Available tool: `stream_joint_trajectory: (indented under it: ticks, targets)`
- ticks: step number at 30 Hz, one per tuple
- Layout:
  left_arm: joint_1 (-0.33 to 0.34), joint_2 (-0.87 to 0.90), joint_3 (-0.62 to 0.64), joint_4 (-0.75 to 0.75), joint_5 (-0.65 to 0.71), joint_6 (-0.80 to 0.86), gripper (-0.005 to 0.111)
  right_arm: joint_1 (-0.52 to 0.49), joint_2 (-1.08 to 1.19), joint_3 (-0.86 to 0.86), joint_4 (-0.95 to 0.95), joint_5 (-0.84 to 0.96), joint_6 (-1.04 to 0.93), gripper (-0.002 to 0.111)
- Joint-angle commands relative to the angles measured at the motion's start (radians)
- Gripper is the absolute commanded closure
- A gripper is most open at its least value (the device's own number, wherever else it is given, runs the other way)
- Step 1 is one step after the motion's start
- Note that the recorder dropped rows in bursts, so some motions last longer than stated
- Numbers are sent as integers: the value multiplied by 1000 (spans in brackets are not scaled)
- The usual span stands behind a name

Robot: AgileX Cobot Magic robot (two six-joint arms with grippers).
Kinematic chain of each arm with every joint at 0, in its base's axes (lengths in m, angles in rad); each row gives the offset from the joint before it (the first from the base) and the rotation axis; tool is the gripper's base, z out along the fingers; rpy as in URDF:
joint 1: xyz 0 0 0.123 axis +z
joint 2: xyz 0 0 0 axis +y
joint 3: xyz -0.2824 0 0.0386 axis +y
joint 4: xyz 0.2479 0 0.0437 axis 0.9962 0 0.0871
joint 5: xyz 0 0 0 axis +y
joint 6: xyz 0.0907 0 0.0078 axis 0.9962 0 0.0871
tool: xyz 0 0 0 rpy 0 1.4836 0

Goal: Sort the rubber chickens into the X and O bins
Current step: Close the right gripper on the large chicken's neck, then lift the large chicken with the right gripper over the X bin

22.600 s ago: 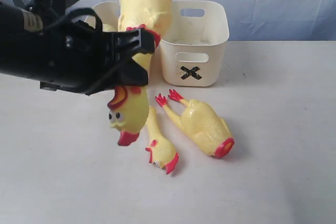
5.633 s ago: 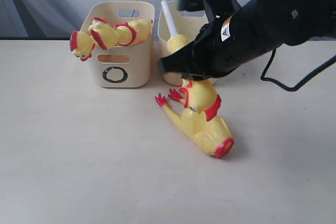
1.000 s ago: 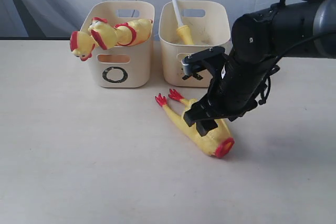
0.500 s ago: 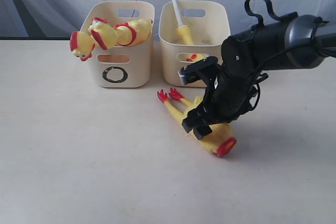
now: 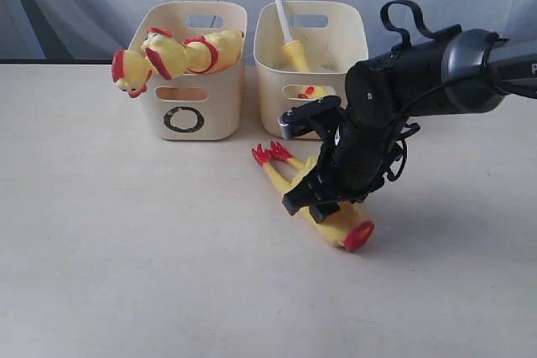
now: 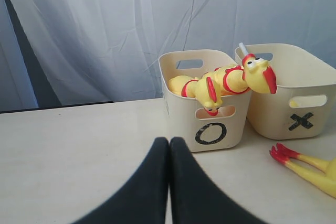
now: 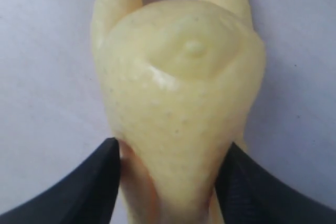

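The headless chicken body (image 5: 337, 226) lies on the table in front of the X bin (image 5: 281, 94), red feet toward the bins. My right gripper (image 5: 317, 204) is down over it, and in the right wrist view its fingers (image 7: 107, 169) press both sides of the yellow body (image 7: 178, 87). Two whole chickens (image 5: 180, 52) drape over the rim of the O bin (image 5: 189, 119). The head-and-neck piece on its white stick (image 5: 289, 44) stands in the X bin. My left gripper (image 6: 169, 142) is shut and holds nothing, well short of the O bin (image 6: 210, 135).
The two bins stand side by side at the back of the pale table (image 5: 126, 249), in front of a grey curtain. The X mark (image 6: 301, 121) shows in the left wrist view, with the body's red feet (image 6: 283, 154) close by. The right arm hides the X in the exterior view.
Over the last second my right gripper has sunk lower onto the headless body and closed against its sides. The body has shifted slightly. The chickens in the bins are unmoved.
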Motion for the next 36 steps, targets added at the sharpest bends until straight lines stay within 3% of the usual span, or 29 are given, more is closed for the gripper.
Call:
stream_joint_trajectory:
  ticks: [1,26,36]
  targets:
    - [0,-4,6,-2,-6,-5,107,-2,-27,14,-14,39,-6,109]
    - [0,-4,6,-2,-6,-5,107,-2,-229,14,-56,200,-8,109]
    - [0,-4,6,-2,-6,-5,107,-2,-369,14,-56,177,-8,109]
